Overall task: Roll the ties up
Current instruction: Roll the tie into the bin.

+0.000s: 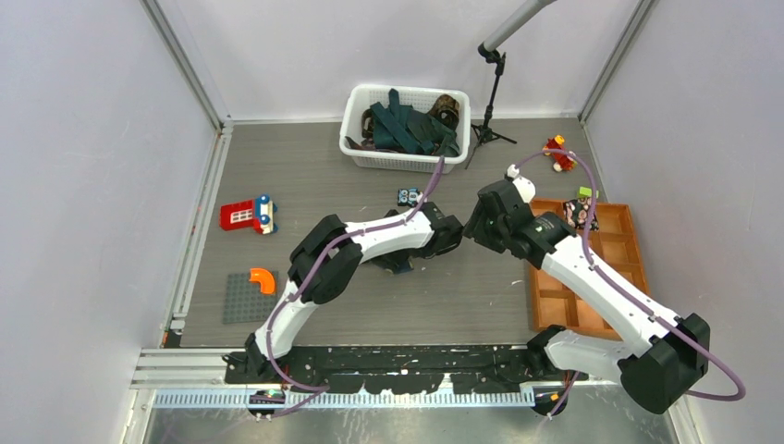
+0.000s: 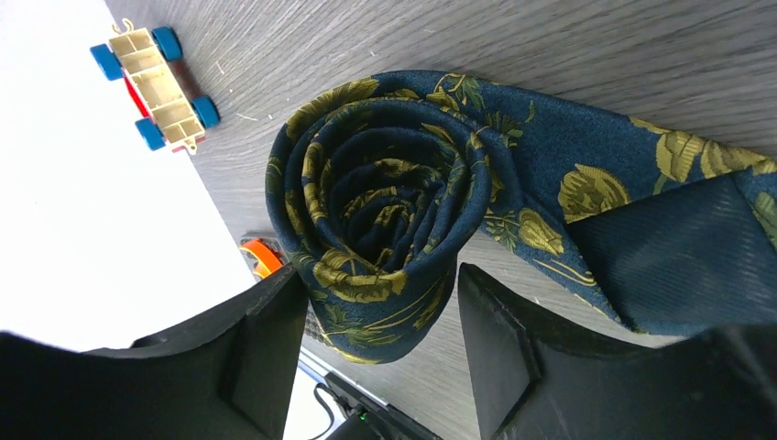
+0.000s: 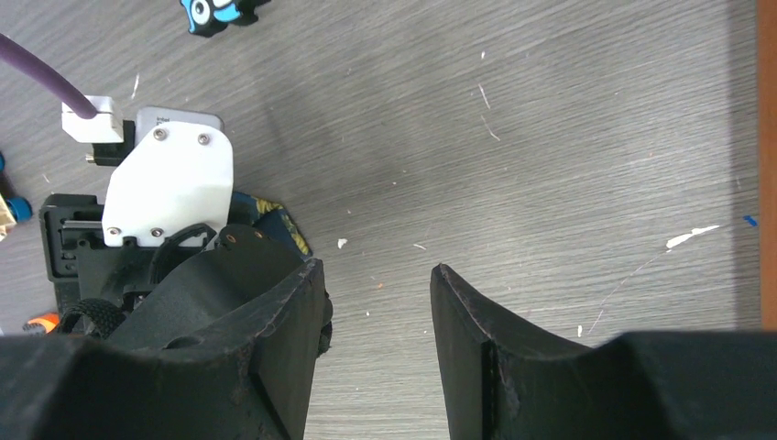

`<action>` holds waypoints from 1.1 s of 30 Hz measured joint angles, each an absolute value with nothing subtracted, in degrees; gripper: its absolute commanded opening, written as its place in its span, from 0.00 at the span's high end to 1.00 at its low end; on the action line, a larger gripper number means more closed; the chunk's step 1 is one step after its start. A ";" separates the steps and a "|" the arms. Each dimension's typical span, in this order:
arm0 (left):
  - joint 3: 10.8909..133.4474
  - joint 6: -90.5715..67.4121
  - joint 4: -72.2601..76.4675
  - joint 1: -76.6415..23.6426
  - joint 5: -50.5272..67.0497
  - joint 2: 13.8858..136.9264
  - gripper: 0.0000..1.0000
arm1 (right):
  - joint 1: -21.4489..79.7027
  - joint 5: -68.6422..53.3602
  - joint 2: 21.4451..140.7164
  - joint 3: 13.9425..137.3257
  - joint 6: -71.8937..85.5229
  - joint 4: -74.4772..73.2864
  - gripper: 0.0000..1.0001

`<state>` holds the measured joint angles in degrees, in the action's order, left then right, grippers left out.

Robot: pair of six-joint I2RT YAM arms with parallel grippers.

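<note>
Ties (image 1: 407, 125), dark teal and brown-patterned fabric, heap in a white slatted plastic basket (image 1: 356, 102) at the far side of the grey tabletop (image 1: 305, 166). A navy tie with yellow-gold flowers (image 1: 399, 263) lies mid-tabletop under the left pincer (image 1: 411, 252). The right pincer (image 1: 481, 222) is just beside it.

Left wrist: navy tie mostly coiled, spiral facing the camera, free tail running off right. Left pincer is spread, fingers flanking the coil's near edge. Red-and-blue toy car (image 2: 151, 87) well apart.

Right wrist: right pincer gapes, empty, over bare tabletop. Only a tie corner shows, behind the left arm's white wrist housing (image 3: 169, 183).

Left arm is nearer; rolling likely proceeds along the tail.
</note>
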<state>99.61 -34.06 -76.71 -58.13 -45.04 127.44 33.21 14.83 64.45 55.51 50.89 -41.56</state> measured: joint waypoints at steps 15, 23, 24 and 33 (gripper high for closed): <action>107.72 -33.85 -78.54 -58.57 -33.78 127.68 0.38 | 32.86 19.33 59.37 59.20 50.85 -44.34 0.47; 108.64 -33.87 -75.77 -58.92 -27.29 127.63 0.38 | 32.88 19.90 56.84 59.75 50.87 -45.30 0.47; 108.66 -33.87 -75.22 -58.92 -26.59 127.63 0.38 | 32.88 20.03 56.64 59.79 50.87 -45.32 0.48; 106.80 -34.04 -70.52 -58.92 -22.20 124.40 0.38 | 32.93 19.99 55.35 60.88 50.87 -44.16 0.48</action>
